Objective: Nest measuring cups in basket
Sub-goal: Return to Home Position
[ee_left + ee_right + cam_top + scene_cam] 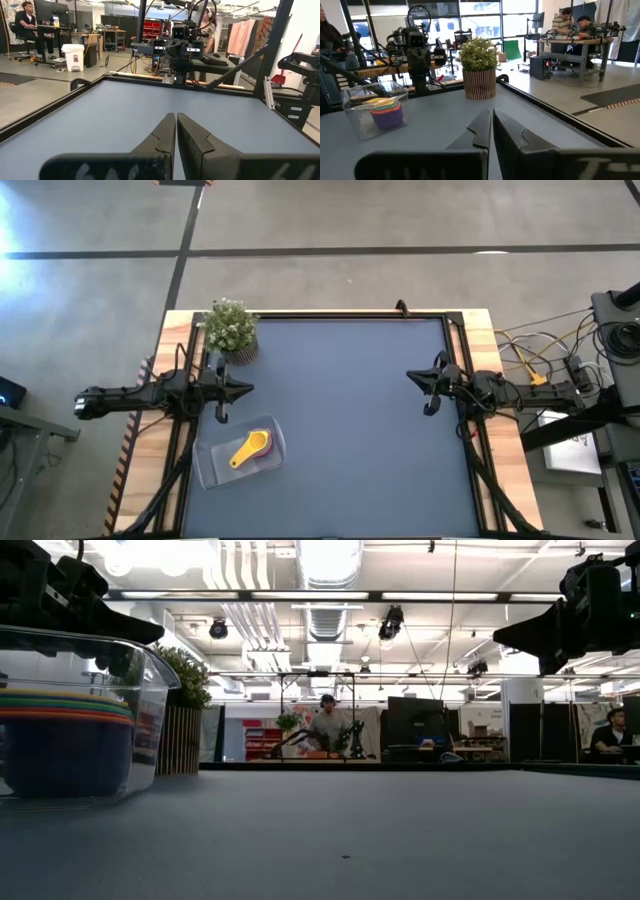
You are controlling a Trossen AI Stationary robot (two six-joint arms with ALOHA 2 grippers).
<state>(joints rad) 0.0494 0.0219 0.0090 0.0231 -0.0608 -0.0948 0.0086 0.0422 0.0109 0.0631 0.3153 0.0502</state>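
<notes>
Blue-grey surface [350,410]: nested measuring cups [250,448], yellow on top, sit in clear basket [212,472] near left end effector [247,389]. It and right end effector [411,376] both clenched, empty, well apart.

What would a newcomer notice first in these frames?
The measuring cups, nested into one stack with yellow on top, sit in the clear basket on the table's left side, beside the left arm. The left gripper and right gripper, both shut and empty, face each other across the bare mat. A small potted plant stands on the left arm's other side.
</notes>
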